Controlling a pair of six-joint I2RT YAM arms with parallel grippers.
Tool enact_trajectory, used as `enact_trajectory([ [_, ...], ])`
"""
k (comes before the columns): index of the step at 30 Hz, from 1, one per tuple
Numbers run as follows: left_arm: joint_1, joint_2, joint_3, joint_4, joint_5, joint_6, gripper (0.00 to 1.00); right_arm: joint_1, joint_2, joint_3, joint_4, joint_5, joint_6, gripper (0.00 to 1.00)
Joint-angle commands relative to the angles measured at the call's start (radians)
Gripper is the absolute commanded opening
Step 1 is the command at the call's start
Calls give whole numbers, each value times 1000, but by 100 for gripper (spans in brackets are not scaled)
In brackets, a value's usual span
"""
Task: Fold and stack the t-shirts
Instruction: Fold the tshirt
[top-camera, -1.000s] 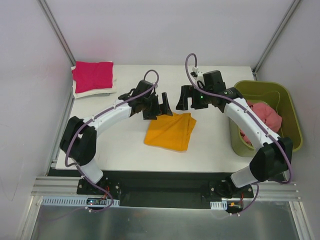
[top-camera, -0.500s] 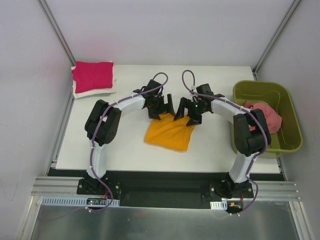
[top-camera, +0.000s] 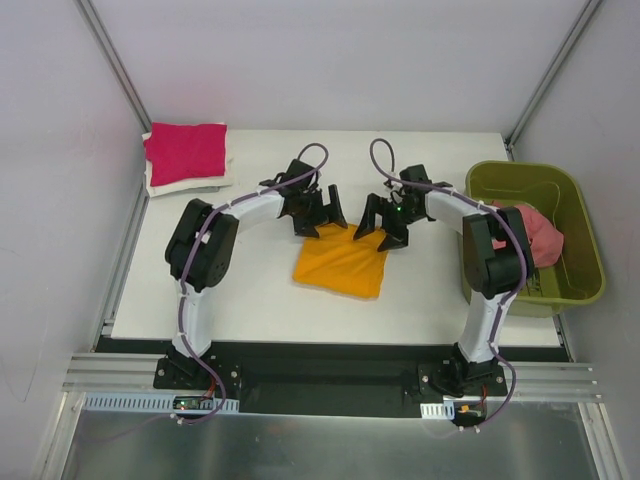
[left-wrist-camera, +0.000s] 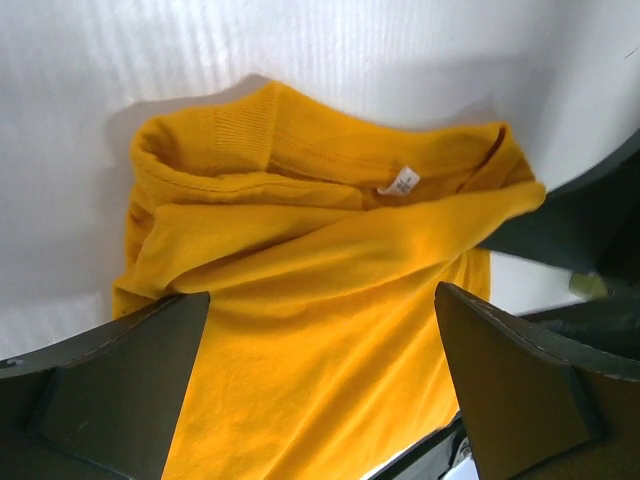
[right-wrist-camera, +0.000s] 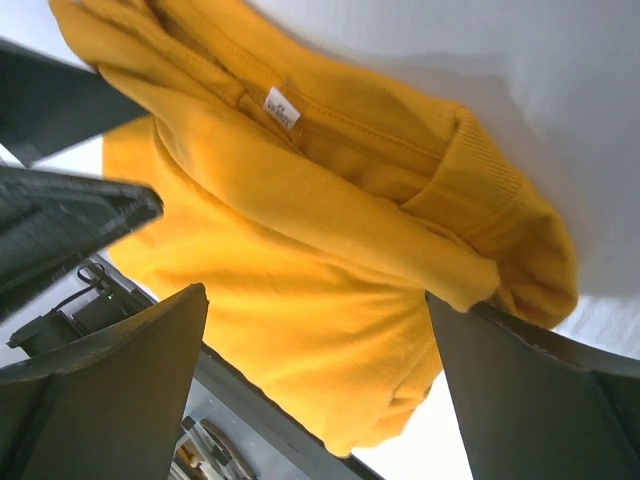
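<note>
Over the far edge of the orange t-shirt (top-camera: 343, 262), the left gripper (top-camera: 322, 221) and right gripper (top-camera: 381, 231) are held wide open, likely so it can be grabbed.

L gripper (top-camera: 318, 213) & R gripper (top-camera: 384, 226) low, close together — jaws spread wide.

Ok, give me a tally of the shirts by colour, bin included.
Orange shirt: 1, folded at the centre of the table
Magenta shirt: 1, on top of the far-left stack
White shirt: 1, under the magenta one
Pink shirt: 1 bundle in the green bin; it could hide more
Total: 4 visible
</note>
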Motion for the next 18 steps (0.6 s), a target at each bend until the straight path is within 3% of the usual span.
enact_trajectory([
  [1, 14, -99, -141, -34, -55, -14, 99, 7, 81, 74, -48, 52, -127, 97],
  [4, -3, -231, -279, 4, -69, -40, 99, 47, 55, 91, -74, 54, -183, 97],
  [11, -16, -573, -486, 9, -178, -63, 99, 156, -210, 80, -159, 196, -239, 97],
  [18, -16, -652, -591, 9, -174, -93, 99, 177, -509, -120, -87, 379, -145, 97],
])
